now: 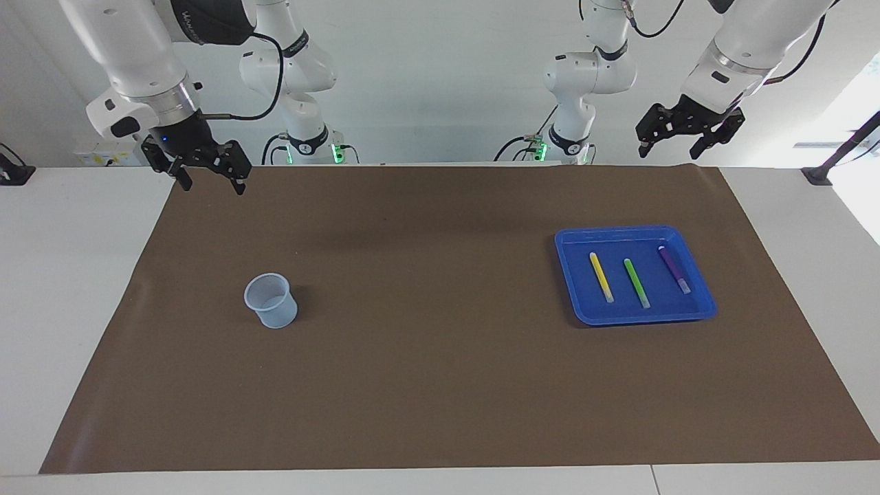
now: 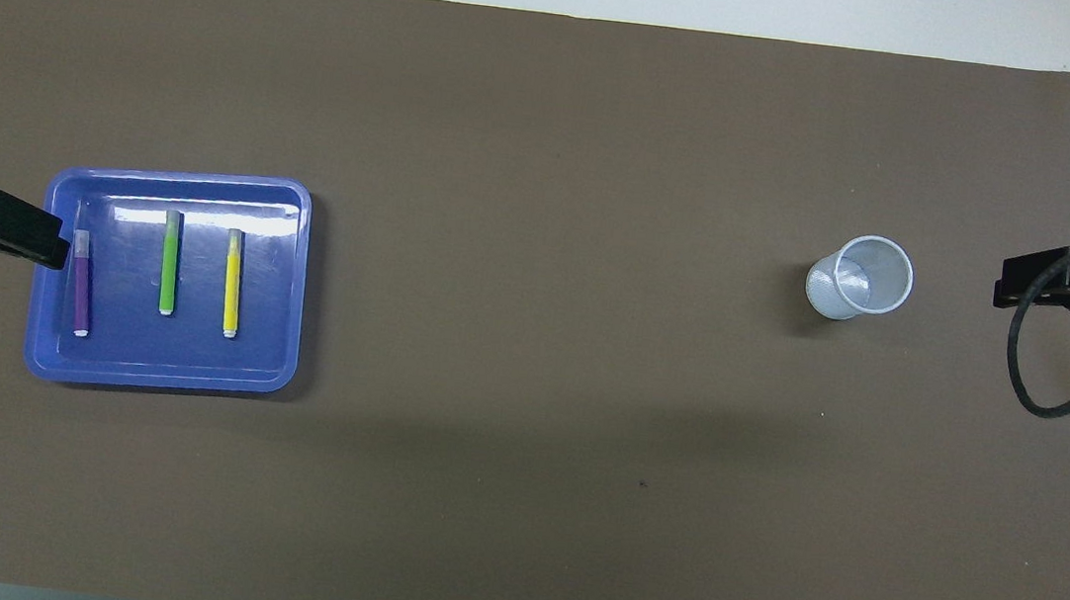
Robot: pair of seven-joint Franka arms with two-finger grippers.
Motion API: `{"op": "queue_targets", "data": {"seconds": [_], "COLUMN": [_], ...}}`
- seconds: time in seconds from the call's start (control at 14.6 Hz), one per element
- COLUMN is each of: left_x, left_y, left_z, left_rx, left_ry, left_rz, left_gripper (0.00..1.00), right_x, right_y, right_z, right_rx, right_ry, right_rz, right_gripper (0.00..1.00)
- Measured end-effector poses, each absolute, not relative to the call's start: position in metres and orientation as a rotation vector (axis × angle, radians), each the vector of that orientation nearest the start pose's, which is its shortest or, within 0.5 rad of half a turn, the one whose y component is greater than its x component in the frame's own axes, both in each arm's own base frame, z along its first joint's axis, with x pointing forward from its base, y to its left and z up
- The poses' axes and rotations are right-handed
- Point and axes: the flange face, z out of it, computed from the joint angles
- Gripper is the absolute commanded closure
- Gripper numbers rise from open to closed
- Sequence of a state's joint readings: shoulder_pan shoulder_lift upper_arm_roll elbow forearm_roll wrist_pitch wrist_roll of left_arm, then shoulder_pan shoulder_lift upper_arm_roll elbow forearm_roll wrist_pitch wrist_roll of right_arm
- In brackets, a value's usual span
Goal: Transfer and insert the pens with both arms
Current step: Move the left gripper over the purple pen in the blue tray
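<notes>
There are three pens, all lying in the tray point(image 1: 570, 275): one yellow pen point(image 1: 601, 276), one green pen point(image 1: 636, 282) and one purple pen point(image 1: 674, 269). There is one blue tray. There is one pale mesh cup point(image 1: 271, 300), well apart from the tray, on the one brown mat point(image 1: 440, 385). Two large white arms show, with two black grippers, plus the arms' white bases.

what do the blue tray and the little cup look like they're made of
The blue tray looks like glossy moulded plastic: a bright glare band lies across its floor and its corners are rounded. The cup looks like fine wire mesh, or possibly translucent plastic: a faint grid shows on its pale wall.
</notes>
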State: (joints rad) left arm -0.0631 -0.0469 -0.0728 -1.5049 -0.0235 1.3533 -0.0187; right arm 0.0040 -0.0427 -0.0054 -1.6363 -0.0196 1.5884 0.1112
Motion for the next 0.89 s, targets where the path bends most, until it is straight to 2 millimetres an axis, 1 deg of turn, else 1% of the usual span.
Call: {"op": "queue_targets", "data": {"seconds": [0.89], "left_x": [0.5114], "left_y": [-0.0733], "left_z": [0.6589], "left_rx": [-3.143], "left_ry": [0.188], "left_rz": [0.171], "left_gripper": [0.00], "right_x": [0.5423], "right_y": [-0.0011], "right_z": [0.6198], "right_rx": [-3.156], "right_ry": [0.172], "right_rz": [0.002], "right_gripper": [0.00]}}
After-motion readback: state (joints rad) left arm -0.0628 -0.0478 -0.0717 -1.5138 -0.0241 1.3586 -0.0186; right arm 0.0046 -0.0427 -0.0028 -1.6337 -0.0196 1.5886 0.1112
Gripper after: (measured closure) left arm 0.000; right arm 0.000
